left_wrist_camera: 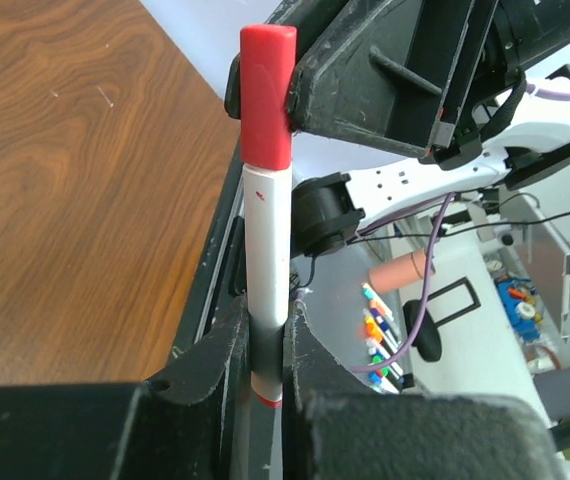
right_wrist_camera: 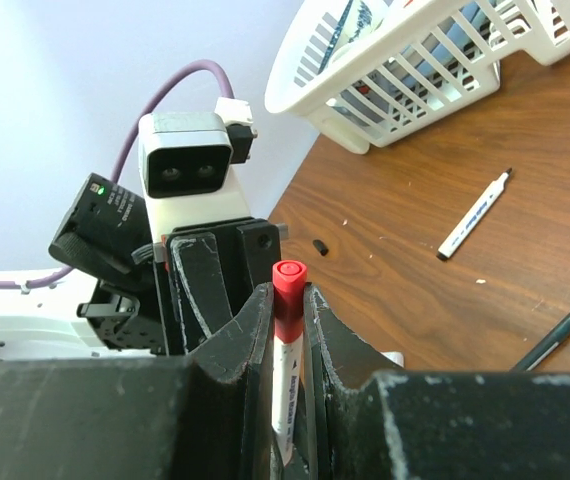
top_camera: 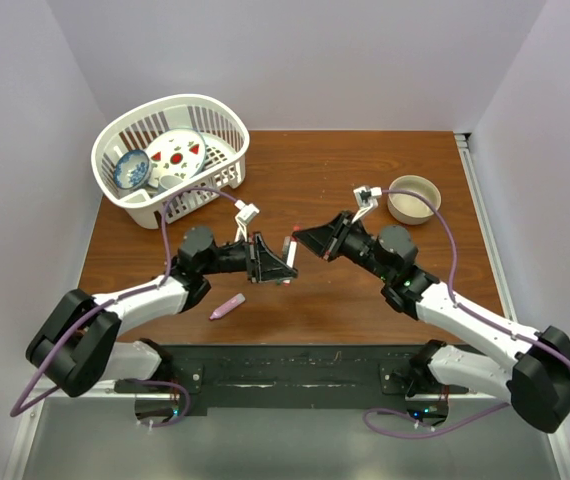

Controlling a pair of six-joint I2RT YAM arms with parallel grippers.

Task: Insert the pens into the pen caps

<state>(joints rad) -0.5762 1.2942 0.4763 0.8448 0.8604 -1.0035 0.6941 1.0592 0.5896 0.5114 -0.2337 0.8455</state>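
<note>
**Both arms held one white pen over the desk**

The left fingers (left_wrist_camera: 215, 375) were closed on the lower end of the white pen (left_wrist_camera: 265, 250), near a grey band with a thin red ring. The barrel stood up out of them in the left wrist view. A red cap (left_wrist_camera: 267, 95) sat on the pen's far end. The right fingers (right_wrist_camera: 240, 340) were pressed in on either side of that cap, with the white barrel showing between them further down. From above, the pen hung between the two arms, over the middle of the brown desk (top_camera: 345, 165) and clear of its surface.

A pink marker (top_camera: 227, 306) lay on the desk near the left arm, just in front of the held pen. The right wrist view showed more things on the wood beyond the fingers. These were a small dark cap (right_wrist_camera: 319, 246), a second white pen with dark ends (right_wrist_camera: 475, 213) lying well apart from it, and part of a teal pen (right_wrist_camera: 565, 330) at the right edge.

A white slatted basket (top_camera: 170, 102) holding dishes stood at the far left corner. A cream bowl (top_camera: 412, 214) stood at the far right.
</note>
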